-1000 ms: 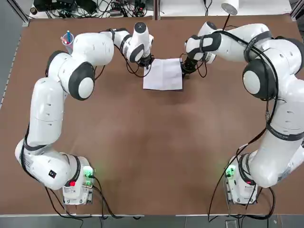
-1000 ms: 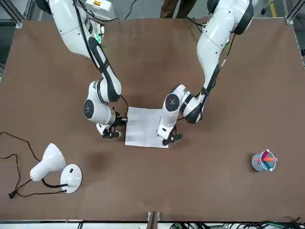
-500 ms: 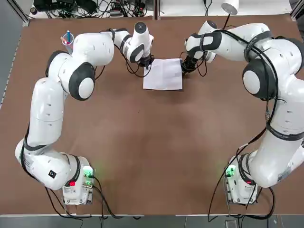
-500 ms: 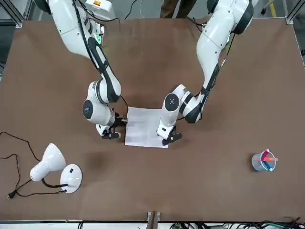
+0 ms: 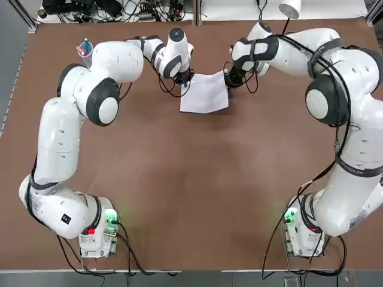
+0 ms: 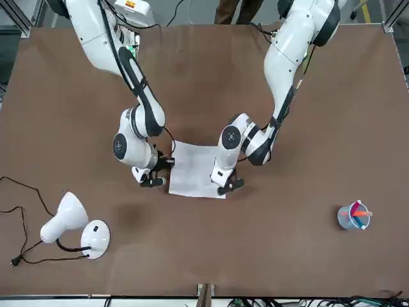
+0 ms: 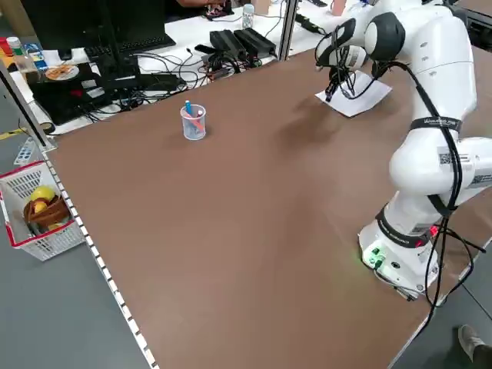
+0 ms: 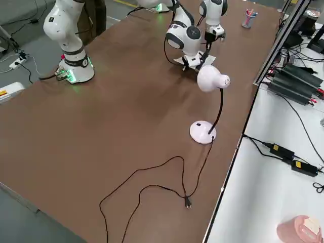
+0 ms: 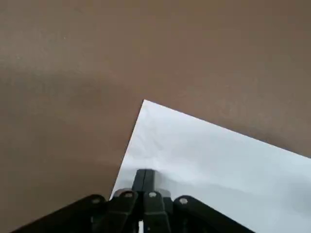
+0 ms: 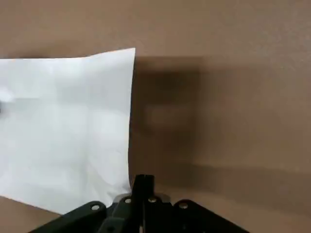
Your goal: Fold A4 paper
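Note:
The white A4 paper (image 5: 204, 93) lies at the far middle of the brown table, also seen in the front view (image 6: 195, 171). My left gripper (image 5: 187, 78) is at its far left corner, and the left wrist view shows the fingers shut on the sheet's edge (image 9: 145, 175). My right gripper (image 5: 228, 81) is shut on the far right corner (image 10: 143, 182). That side of the paper (image 10: 63, 121) is raised a little and casts a shadow on the table. In the front view the right gripper (image 6: 154, 181) and left gripper (image 6: 229, 185) flank the sheet.
A white desk lamp (image 6: 69, 220) with its round base (image 6: 94, 238) and a trailing cord stands on the far side near my right arm. A clear cup of pens (image 5: 85, 49) sits far left. Brown table stretches toward the arm bases.
My right gripper has shifted left toward the sheet's middle, taking its corner with it, so the paper's right edge now slants and lifts. The left gripper has barely moved.

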